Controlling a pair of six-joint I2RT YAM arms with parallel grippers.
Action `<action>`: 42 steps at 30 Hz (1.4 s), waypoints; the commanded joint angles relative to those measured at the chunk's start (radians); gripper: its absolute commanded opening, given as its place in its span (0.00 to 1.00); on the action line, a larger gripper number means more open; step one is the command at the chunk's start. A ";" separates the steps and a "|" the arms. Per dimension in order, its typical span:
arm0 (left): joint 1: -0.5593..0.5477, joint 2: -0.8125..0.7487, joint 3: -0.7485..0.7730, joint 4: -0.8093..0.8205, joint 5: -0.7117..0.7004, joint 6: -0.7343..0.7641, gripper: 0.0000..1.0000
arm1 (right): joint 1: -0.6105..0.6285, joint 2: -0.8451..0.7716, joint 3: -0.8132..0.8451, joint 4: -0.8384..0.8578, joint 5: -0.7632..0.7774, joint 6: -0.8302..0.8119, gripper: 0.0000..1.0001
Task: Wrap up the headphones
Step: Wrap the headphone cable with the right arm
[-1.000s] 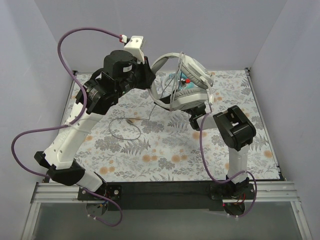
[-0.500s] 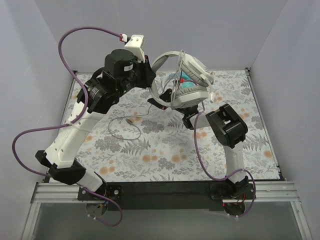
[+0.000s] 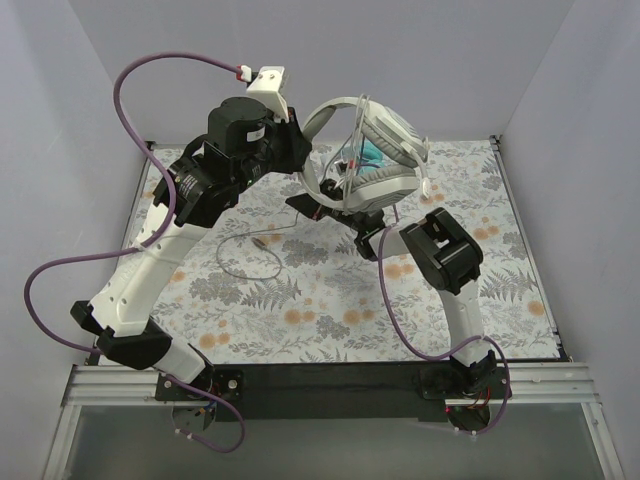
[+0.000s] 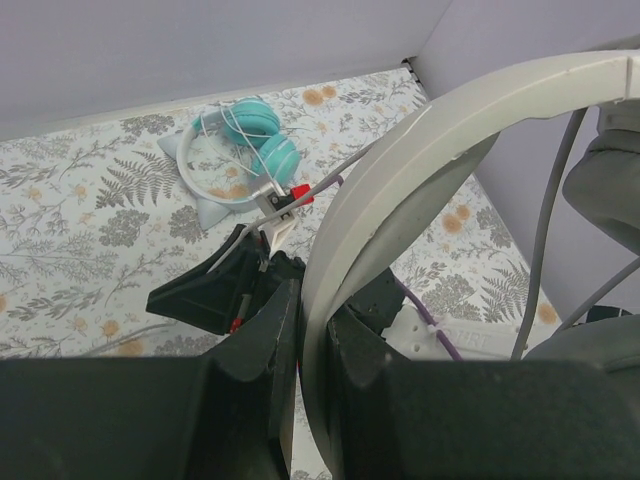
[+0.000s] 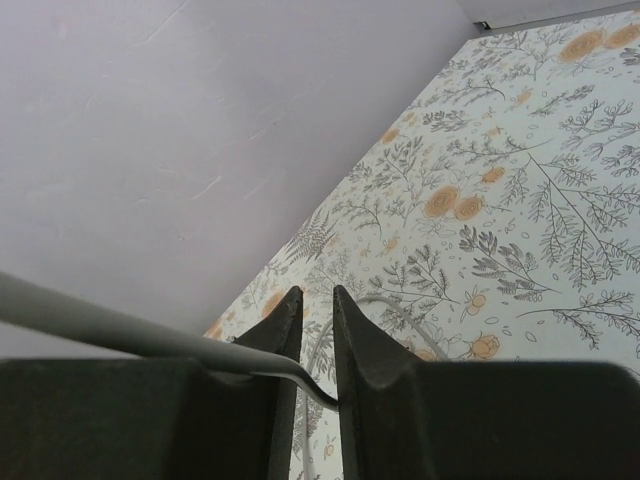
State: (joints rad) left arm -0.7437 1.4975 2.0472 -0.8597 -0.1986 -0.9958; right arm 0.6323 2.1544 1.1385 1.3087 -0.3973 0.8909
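table (image 3: pixel 520 300): flat, under a matte cloth printed with grey ferns and orange flowers. Plain pale lilac walls (image 3: pixel 430 60) on three sides.

left arm (image 3: pixel 150 270): white shells, black joints, with a thick purple cable (image 3: pixel 125 90) looping off it. It reaches up over the far half of the table.

right arm (image 3: pixel 462 300): same build, folded lower, wrist tucked under the raised pair.

white-grey headphones (image 3: pixel 388 140): up in the air over the far middle of the table. The headband (image 4: pixel 400 170) is smooth pale plastic, a broad curved strip. Padded grey oval ear cups hang off it.

left gripper (image 4: pixel 314 300): black fingers clamped on the headband, one on each side, no gap showing.

teal headphones (image 4: pixel 262 140): lying flat on the cloth near the far wall, well apart from both grippers. Round teal cups, pale band with small pointed tabs, pale cord bundled across the cups.

thin grey cable (image 5: pixel 110 328): round and smooth. Runs of it hang off the white-grey headphones, and a slack loop lies on the cloth near the left arm. One run hooks into the right gripper (image 5: pixel 317 292).

That gripper's black tapered jaws stand narrowly parted. The gap is wider than the cable, so it looks threaded through rather than pinched.
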 commanded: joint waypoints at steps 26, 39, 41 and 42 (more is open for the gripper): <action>-0.005 -0.032 0.048 0.125 -0.238 0.000 0.00 | 0.081 -0.169 -0.370 0.343 0.080 -0.046 0.01; 0.004 -0.008 -0.071 0.292 -0.519 0.078 0.00 | 0.197 -0.375 -0.500 0.080 0.038 -0.188 0.01; 0.021 -0.003 -0.094 0.336 -0.530 0.098 0.00 | 0.211 -0.439 -0.516 -0.010 0.044 -0.214 0.01; 0.029 0.000 -0.099 0.349 -0.532 0.111 0.00 | 0.227 -0.462 -0.523 -0.049 0.063 -0.248 0.01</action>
State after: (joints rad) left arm -0.7349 1.5173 1.9511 -0.6895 -0.6449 -0.8982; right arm 0.8307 1.7779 0.6308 1.2915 -0.3531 0.7391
